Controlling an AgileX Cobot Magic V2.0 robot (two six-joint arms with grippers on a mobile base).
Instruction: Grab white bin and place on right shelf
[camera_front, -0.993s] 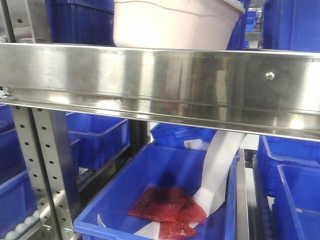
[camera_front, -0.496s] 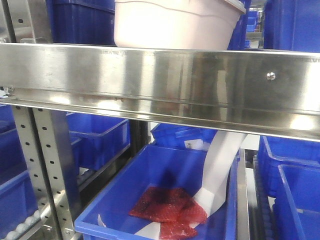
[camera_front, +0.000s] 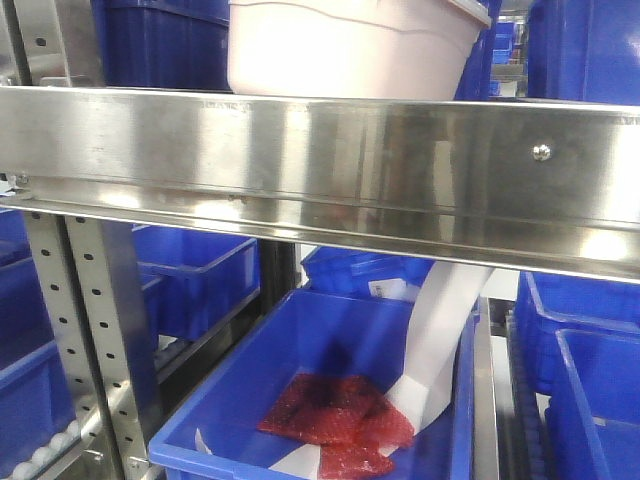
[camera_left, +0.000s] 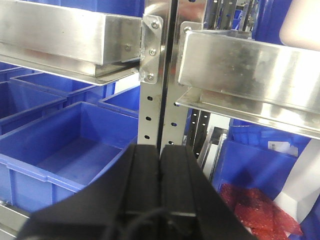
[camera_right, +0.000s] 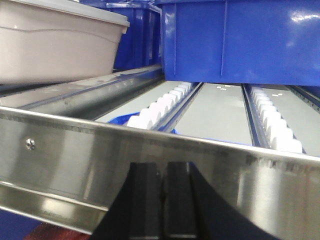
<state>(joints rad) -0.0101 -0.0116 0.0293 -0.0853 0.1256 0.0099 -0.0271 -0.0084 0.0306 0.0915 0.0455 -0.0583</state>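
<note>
Already the white bin (camera_right: 55, 47) sits on the right shelf (camera_right: 150, 170) behind its steel rail, up and left of the right gripper (camera_right: 161, 200), both grippers pressed closed and empty, left gripper (camera_left: 160, 185) lower.

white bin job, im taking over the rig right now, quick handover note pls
Left gripper: shut, empty, facing the rack upright below shelf level.
Right gripper: shut, empty, in front of the steel front rail.
White bin: sits on the right shelf behind the rail, on the roller tracks, beside a blue bin; neither gripper touches it.
Done: the bin appears placed and released.
Left: check that it sits squarely, then pull both arms clear of the rack.
</note>
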